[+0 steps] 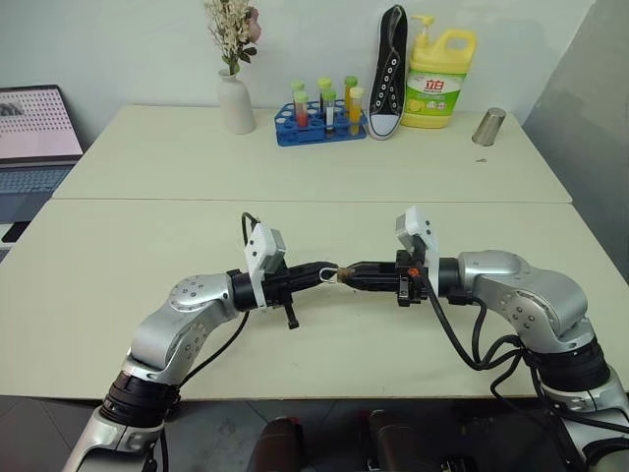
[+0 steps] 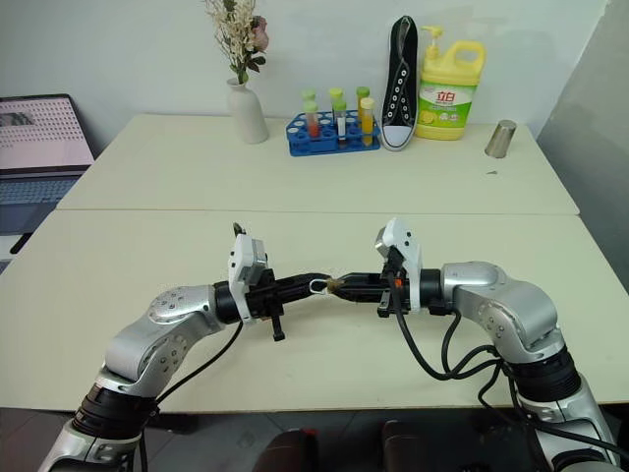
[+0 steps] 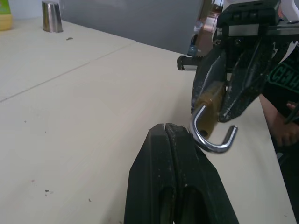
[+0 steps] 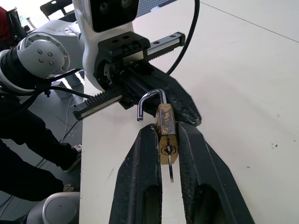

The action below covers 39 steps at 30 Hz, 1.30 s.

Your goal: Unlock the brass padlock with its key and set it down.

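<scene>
The brass padlock [image 4: 166, 128] is small and gold-coloured, and my right gripper [image 4: 166, 135] is shut on its body, holding it a little above the table. Its silver shackle [image 4: 152, 95] stands swung open with one end free. A thin silver key [image 4: 171, 173] sticks out of the keyhole, towards the right wrist. My left gripper [image 3: 169, 128] points level at the right one, its fingers shut together with nothing between them. Its tip lies right beside the shackle [image 3: 212, 144]. In the head views the two grippers meet tip to tip at the padlock [image 1: 345, 268] over the near table.
At the back of the far table [image 1: 147, 157] stand a white vase of dried flowers [image 1: 236, 98], a blue test-tube rack [image 1: 319, 118], a black sneaker [image 1: 390, 69], a yellow detergent bottle [image 1: 437, 79] and a metal cup [image 1: 488, 126]. A laptop [image 1: 34, 138] sits at far left.
</scene>
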{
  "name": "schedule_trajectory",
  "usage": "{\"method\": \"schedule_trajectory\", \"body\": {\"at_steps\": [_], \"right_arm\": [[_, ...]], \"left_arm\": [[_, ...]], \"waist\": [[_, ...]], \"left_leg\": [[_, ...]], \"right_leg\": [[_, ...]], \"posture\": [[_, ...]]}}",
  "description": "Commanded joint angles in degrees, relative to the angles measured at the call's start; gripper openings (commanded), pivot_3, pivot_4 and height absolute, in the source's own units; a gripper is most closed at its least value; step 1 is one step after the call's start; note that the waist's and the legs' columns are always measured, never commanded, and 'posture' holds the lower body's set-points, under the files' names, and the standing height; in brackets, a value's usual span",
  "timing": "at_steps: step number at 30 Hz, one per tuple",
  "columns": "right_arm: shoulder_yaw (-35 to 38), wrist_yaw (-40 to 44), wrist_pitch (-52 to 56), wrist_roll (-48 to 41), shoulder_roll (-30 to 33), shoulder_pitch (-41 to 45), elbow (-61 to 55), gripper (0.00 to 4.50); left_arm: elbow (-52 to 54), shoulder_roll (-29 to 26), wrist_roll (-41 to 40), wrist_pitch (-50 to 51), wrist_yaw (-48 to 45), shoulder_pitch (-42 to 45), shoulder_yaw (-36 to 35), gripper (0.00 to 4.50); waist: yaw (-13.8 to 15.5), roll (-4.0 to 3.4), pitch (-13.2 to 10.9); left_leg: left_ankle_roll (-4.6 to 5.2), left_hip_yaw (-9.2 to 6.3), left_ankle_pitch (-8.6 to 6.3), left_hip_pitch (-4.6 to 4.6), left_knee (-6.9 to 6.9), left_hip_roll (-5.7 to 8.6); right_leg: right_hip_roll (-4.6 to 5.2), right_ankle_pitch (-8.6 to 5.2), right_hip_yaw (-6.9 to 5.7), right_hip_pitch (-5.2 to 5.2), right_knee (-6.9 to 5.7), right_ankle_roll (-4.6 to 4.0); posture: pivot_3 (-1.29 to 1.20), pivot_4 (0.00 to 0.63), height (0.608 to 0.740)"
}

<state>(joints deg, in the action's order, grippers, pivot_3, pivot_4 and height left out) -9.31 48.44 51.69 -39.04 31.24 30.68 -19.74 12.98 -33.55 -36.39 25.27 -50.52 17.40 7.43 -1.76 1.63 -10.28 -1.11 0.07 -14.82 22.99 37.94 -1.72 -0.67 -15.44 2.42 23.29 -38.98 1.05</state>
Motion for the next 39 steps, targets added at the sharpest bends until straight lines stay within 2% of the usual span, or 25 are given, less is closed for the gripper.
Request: {"method": "schedule_trajectory", "body": {"at_steps": [1, 11, 20, 31, 39], "right_arm": [[1.32, 0.28, -1.13, -0.21, -0.02, 0.57, -0.88, 0.14], [1.15, 0.39, -1.4, 0.41, 0.29, 0.54, -0.34, 0.14], [0.81, 0.83, -1.74, 1.03, 0.36, 0.1, -0.22, 0.14], [0.49, 1.47, -1.43, 0.94, 0.36, -0.05, -0.7, 0.14], [0.63, 1.46, -1.06, 0.78, 0.47, -0.18, -0.91, 0.14]], "left_arm": [[3.32, 0.0, -1.44, 1.47, -0.73, -0.33, -1.87, 0.0], [8.13, -1.82, -5.72, 8.34, -2.83, -1.87, -4.41, 0.0], [10.04, -2.02, -11.48, 14.81, -0.59, -0.22, -8.69, 0.0], [9.03, 0.3, -10.23, 14.85, 1.41, 1.53, -8.11, 0.0], [9.02, -0.8, -7.23, 13.07, 0.31, 1.29, -8.01, 0.0]], "waist": [[0.01, 0.0, 0.0], [0.01, 0.0, 0.0], [0.01, 0.0, 0.0], [0.04, 0.0, 0.0], [0.04, 0.0, 0.0]], "left_leg": [[0.0, 0.0, 0.0, 0.0, 0.0, 0.0], [0.0, 0.0, 0.0, 0.0, 0.0, 0.0], [0.0, -0.01, 0.0, 0.0, 0.0, 0.0], [0.0, 0.01, 0.0, 0.0, 0.0, 0.01], [0.0, 0.01, 0.0, 0.0, 0.0, 0.01]], "right_leg": [[0.0, 0.0, 0.0, 0.0, 0.0, 0.0], [0.0, -0.01, 0.01, 0.0, 0.0, 0.0], [0.0, -0.01, 0.0, 0.0, 0.01, 0.01], [0.0, -0.01, 0.03, 0.0, 0.01, 0.01], [0.0, -0.01, 0.02, 0.0, 0.01, 0.01]], "posture": [[0.0, 0.15, 0.74], [0.0, 0.15, 0.74], [0.0, 0.15, 0.74], [0.0, 0.15, 0.74], [0.0, 0.15, 0.74]]}}
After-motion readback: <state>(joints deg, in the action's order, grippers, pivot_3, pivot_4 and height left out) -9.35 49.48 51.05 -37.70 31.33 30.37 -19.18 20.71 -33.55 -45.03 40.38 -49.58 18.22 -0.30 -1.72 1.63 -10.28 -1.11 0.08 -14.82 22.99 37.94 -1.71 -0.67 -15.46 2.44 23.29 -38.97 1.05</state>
